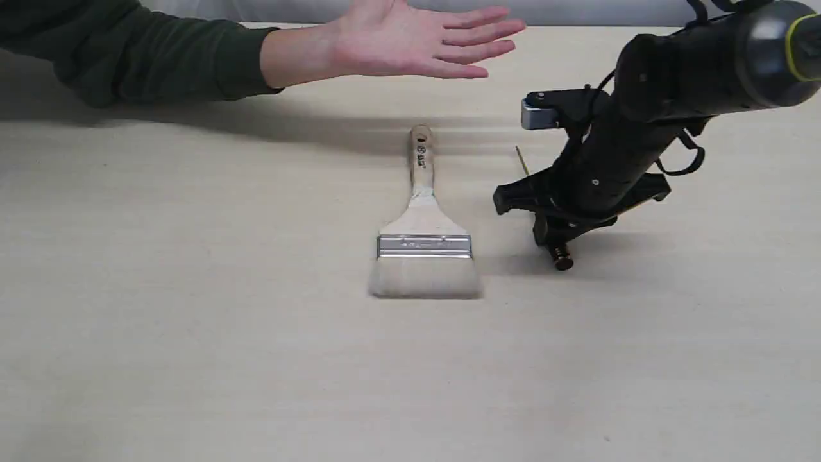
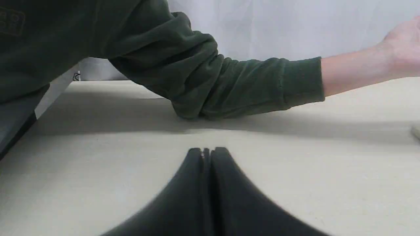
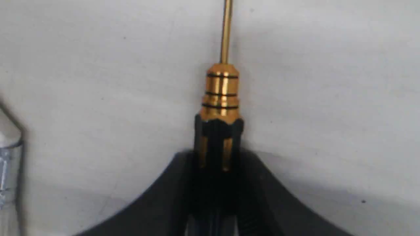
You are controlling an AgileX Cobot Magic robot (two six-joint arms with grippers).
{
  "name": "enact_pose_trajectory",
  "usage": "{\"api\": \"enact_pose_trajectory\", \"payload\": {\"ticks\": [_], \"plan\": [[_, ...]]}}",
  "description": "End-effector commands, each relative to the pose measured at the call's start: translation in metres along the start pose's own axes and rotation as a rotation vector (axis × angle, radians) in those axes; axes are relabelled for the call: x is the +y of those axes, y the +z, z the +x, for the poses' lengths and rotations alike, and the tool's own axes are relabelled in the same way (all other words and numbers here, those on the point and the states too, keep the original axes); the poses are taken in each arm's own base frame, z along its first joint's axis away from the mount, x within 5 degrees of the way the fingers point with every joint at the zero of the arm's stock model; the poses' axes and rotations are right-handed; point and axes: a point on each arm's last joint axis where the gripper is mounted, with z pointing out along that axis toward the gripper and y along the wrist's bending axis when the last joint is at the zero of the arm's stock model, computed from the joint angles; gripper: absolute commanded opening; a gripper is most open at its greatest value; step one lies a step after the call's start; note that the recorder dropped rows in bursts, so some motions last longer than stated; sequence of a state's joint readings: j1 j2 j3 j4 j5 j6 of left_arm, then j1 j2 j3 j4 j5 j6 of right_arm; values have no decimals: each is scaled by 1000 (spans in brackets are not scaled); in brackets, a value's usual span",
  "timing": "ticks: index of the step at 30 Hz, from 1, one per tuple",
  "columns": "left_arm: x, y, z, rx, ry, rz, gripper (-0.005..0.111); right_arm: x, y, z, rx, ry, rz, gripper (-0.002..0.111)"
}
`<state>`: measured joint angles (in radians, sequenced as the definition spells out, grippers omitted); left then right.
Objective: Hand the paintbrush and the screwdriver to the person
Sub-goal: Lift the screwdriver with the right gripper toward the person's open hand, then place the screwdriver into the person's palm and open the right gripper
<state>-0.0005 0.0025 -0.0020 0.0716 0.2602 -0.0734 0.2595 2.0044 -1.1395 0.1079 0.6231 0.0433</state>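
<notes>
A pale beige worktop (image 1: 192, 359) fills the scene, with a light grey-white backdrop (image 2: 295, 26) behind its far edge. The person (image 1: 160, 58) reaches in from the far left in a dark green sleeve. The elbow rests on the worktop, and the bare hand (image 1: 410, 42) is held open and flat above the far edge.

The black right arm (image 1: 648, 135) comes down from the upper right and ends just right of the paintbrush (image 1: 423, 237). The brush lies flat at the middle of the worktop, apart from both arms. Its bristles face the near side and its wooden handle points toward the open hand.

The right fingers (image 3: 164, 200) are clamped on the black handle of the screwdriver (image 3: 220, 95). Its gold rings and thin shaft stick out beyond them. In the exterior view the screwdriver (image 1: 562, 256) is tilted, with its butt low over the worktop; whether it touches cannot be told.

The left fingers (image 2: 193, 170) are pressed together with only a thin slit between them. They hold nothing and point across the worktop toward the sleeve.

Broad bare surface lies left of the brush and between its bristles and the near side. A narrower strip separates the brush from the right arm.
</notes>
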Motion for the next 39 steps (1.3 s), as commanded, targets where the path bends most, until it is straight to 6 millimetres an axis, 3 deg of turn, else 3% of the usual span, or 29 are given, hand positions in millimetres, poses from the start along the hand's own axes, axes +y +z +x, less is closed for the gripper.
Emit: {"api": "enact_pose_trajectory", "payload": {"ticks": [1,9,19,26,34,39], "plan": [[0,0,0,-11,-5,6,0,-2,-5,1,-14,-22,17,4],[0,0,0,-11,-5,6,0,-3,-45,-1,-111,-18,38,4],[0,0,0,-11,-5,6,0,-15,-92,10,-112,-32,192,4],[0,0,-1,-13,-3,6,0,-9,-133,13,-258,-17,140,4],[0,0,0,-11,-3,6,0,5,-147,3,-347,-33,-4,4],[0,0,0,-11,-3,6,0,13,-169,-11,-413,-53,-64,4]]}}
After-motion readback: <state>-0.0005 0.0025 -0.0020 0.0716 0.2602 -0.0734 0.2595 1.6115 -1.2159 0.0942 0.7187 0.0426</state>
